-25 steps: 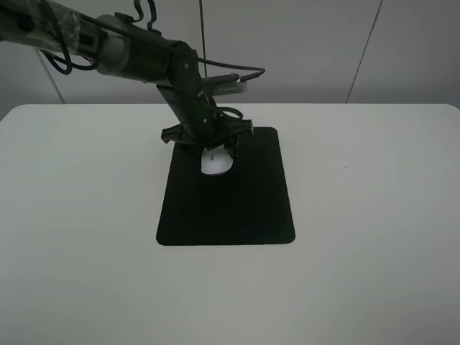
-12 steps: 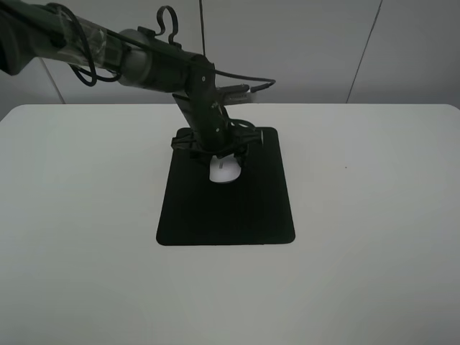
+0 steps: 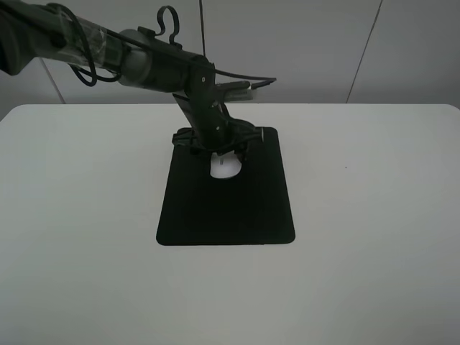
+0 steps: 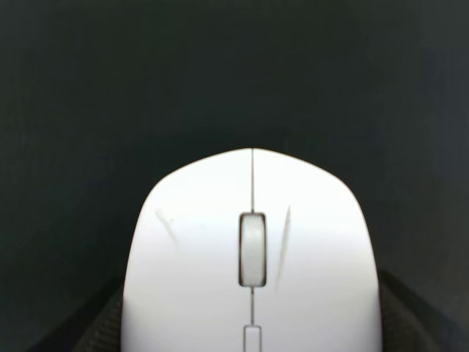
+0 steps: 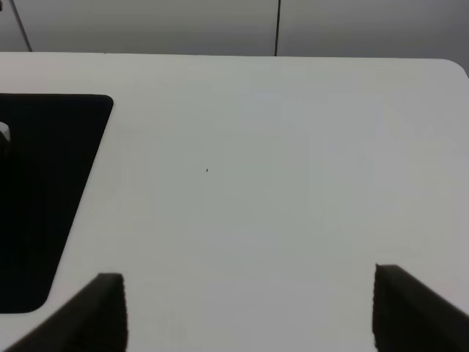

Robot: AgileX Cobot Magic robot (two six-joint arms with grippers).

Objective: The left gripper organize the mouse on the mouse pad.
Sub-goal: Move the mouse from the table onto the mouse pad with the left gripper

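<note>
The white mouse [image 3: 226,168] lies on the far half of the black mouse pad [image 3: 226,212], its grey scroll wheel facing the near edge. My left gripper [image 3: 221,152] stands directly over it, reaching in from the upper left. In the left wrist view the mouse [image 4: 251,257] fills the lower frame on the mouse pad [image 4: 220,73], with dark fingers [image 4: 99,330] pressed against both of its sides. My right gripper [image 5: 249,312] hangs over bare table with its fingers [image 5: 102,308] wide apart and nothing between them; it is outside the exterior view.
The white table [image 3: 374,215] spreads around the pad on all sides. A corner of the mouse pad [image 5: 37,183] shows in the right wrist view. A grey wall stands behind the table's far edge.
The left gripper shifted right along the pad's far part and moved the mouse along with it. In the last half second it drew back slightly.
</note>
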